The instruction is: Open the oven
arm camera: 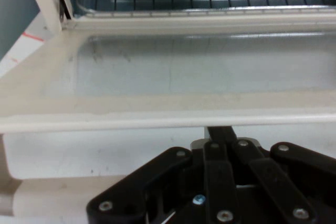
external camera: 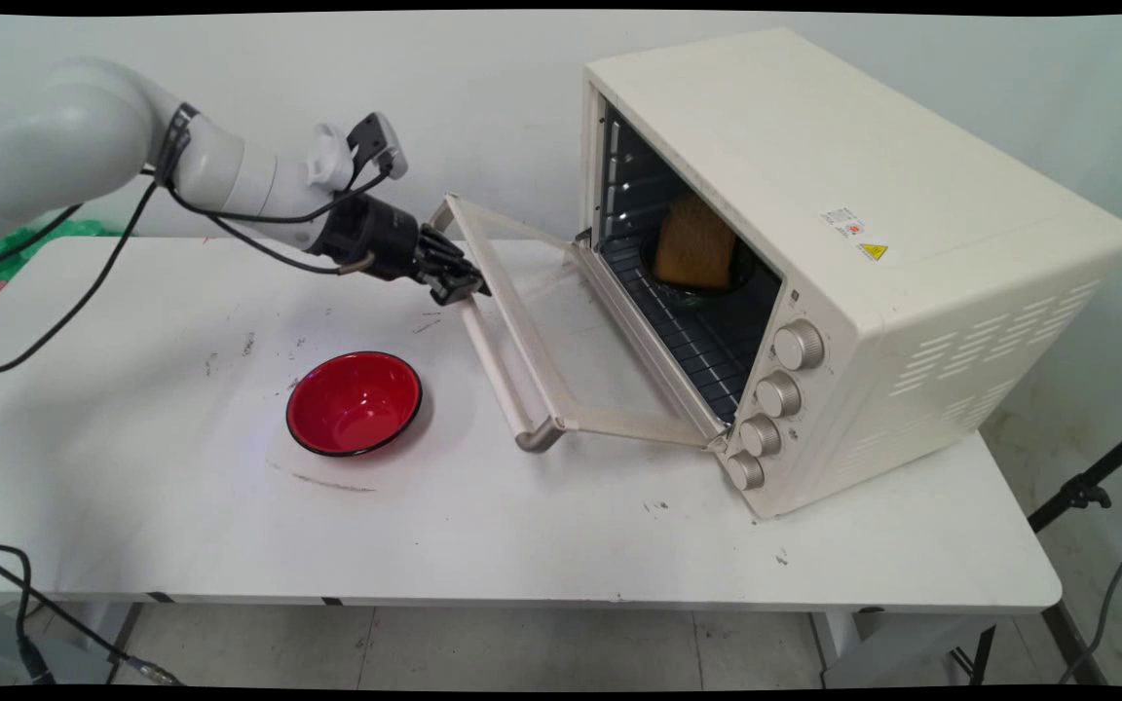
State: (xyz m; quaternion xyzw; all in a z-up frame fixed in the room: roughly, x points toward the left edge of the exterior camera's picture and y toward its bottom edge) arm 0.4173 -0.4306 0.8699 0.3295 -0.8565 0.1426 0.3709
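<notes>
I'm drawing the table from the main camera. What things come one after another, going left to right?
Red bowl → gripper, at the door's edge → handle of the open oven door → bread inside the oven → oven knobs.

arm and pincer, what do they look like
The arm is glossy white with rounded, tube-like links. Black cables hang from it in loops. A small white and black module sits at the wrist. The pincer is black, a riveted linkage with silver pins.
</notes>
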